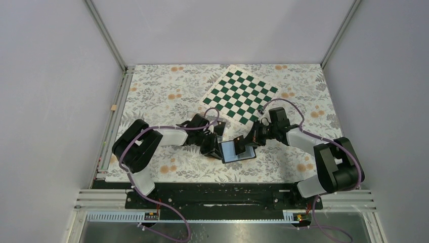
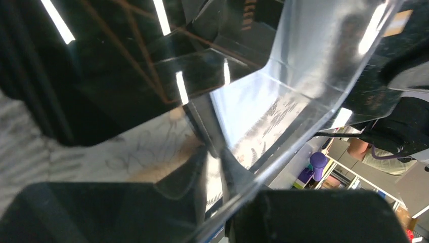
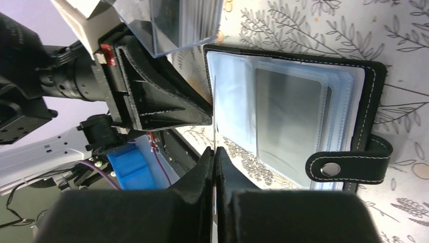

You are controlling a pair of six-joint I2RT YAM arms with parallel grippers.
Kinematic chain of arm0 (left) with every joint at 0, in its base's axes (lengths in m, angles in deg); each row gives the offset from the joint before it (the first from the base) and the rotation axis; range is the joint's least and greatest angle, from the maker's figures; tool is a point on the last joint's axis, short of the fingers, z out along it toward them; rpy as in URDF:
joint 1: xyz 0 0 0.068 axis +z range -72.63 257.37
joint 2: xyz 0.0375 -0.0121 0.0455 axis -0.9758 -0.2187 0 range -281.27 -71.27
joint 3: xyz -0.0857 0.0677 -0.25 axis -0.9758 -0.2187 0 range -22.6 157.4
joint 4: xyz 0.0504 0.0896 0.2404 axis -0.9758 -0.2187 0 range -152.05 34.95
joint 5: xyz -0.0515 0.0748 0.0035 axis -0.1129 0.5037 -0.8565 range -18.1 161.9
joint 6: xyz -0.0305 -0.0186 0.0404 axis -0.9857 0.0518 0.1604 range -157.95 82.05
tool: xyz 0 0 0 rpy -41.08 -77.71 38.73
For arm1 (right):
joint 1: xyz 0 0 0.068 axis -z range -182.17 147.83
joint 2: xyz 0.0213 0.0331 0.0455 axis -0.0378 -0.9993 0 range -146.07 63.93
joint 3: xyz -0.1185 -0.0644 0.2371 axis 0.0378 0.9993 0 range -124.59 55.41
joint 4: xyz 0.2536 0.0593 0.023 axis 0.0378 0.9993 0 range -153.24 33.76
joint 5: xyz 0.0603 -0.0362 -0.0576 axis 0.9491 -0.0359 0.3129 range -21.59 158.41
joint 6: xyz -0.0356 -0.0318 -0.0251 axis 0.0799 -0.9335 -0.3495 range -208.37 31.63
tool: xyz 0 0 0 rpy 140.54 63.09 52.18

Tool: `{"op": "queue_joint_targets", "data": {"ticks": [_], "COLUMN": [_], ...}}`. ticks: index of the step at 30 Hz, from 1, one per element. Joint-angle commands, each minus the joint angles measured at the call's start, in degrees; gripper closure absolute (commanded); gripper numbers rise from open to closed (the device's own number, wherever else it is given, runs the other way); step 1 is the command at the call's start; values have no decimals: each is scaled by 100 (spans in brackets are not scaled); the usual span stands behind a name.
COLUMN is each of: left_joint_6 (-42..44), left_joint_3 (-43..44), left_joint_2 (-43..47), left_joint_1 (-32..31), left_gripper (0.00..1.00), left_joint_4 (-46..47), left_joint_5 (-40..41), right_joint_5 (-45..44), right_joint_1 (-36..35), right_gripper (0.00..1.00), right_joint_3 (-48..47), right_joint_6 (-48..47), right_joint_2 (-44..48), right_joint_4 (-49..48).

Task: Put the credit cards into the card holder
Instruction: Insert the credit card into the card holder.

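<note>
The black card holder [image 1: 230, 152] lies open on the floral cloth, its clear sleeves up and its snap tab [image 3: 349, 167] at the near right in the right wrist view. My right gripper [image 3: 214, 152] is shut on a credit card [image 3: 215, 111], seen edge-on as a thin upright line over the holder's left part [image 3: 208, 76]. From above the card [image 1: 239, 145] stands dark in the right gripper [image 1: 245, 143]. My left gripper [image 1: 211, 146] sits at the holder's left edge, its jaws nearly together on a thin clear sleeve edge [image 2: 210, 129]. Another dark card is visible in the clear plastic box by the left gripper.
A clear plastic box [image 3: 172, 25] sits just behind the left gripper's fingers [image 3: 167, 101], with a dark shape inside. The green-and-white checkered board [image 1: 240, 96] lies at the back centre. The two grippers are close together over the holder.
</note>
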Motion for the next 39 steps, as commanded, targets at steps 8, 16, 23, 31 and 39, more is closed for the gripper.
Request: {"op": "queue_joint_targets", "data": {"ticks": [8,16,23,31,39], "left_joint_6": [248,356,359,376,376], "left_joint_3": [394,541,633,710,770], "left_joint_2": [-357,-468,-540,-678,-755], "left_joint_1": [-64,-69,-67,-69,-69], "left_gripper": [88,91,92,94,96], "left_joint_4": [-178,-365,-371,-373,-363], "left_joint_5": [496,489,417,355,309], "right_joint_5": [-990,-1460,-1180,-779,-703], "right_joint_1": [18,11,16,9,9], "right_gripper": [100,100,100,100,100], "right_joint_3": [-384,-489,-376,-236,-162], "right_joint_6": [-670,-934,-910,-654,-556], "right_joint_2": [-331,-420,-605,-716,-687], "right_joint_4": [404,462,190,-254,-210]}}
